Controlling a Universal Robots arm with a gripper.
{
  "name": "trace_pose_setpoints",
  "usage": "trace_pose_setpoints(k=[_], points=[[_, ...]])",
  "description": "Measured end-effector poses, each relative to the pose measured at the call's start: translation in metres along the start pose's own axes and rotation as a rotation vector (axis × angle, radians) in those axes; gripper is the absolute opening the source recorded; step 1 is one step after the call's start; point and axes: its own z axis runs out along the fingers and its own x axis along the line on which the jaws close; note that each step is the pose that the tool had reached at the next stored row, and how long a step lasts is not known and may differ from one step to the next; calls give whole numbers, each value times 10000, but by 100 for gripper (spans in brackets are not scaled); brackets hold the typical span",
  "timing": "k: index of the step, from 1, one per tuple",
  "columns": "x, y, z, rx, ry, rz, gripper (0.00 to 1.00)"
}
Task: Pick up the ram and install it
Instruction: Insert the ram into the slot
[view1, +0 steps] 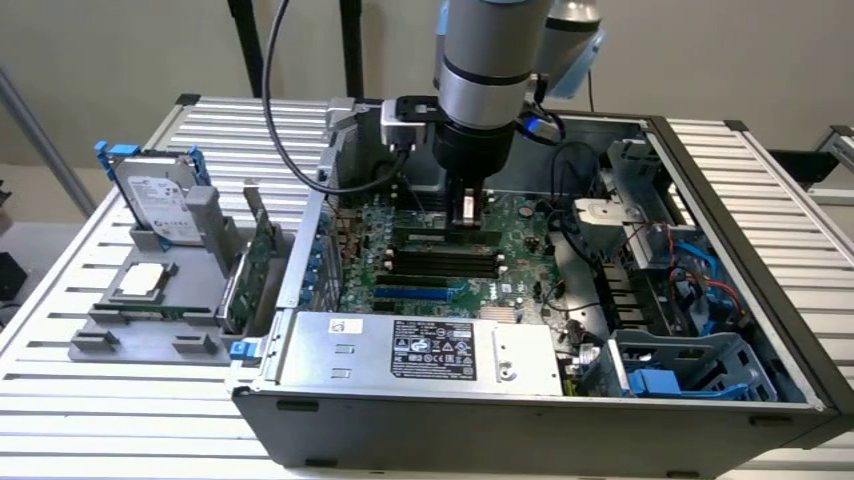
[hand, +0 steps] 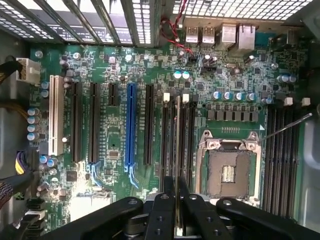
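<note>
My gripper (view1: 467, 222) hangs inside the open computer case, low over the green motherboard (view1: 514, 270). It is shut on the ram (hand: 177, 145), which appears edge-on in the wrist view as a thin strip running between the two black fingers (hand: 169, 192). The stick lies lengthwise along the bank of black memory slots (hand: 189, 135) next to the empty processor socket (hand: 227, 167). Whether it touches a slot I cannot tell. In the exterior view the ram (view1: 467, 208) is a long, thin green stick under the wrist.
A silver power supply (view1: 427, 350) fills the case front. Cables and a drive cage (view1: 681, 365) crowd the exterior view's right. Outside the case a grey holder (view1: 200, 300) carries a hard drive (view1: 158, 200), a square silver chip (view1: 143, 282) and a green expansion card (view1: 260, 262).
</note>
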Motion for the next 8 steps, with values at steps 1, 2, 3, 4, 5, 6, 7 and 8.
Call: trace_pose_setpoints(k=[1, 2, 3, 4, 5, 6, 7, 8], points=[[3, -2, 18, 1, -2, 0, 0], [7, -5, 37, 1, -2, -1, 0], [9, -8, 54, 1, -2, 0, 0], [11, -13, 72, 1, -2, 0, 0], [11, -19, 90, 1, -2, 0, 0], [12, -24, 108, 0, -1, 0, 0], [13, -27, 127, 0, -1, 0, 0], [14, -29, 145, 0, 3, 1, 0]])
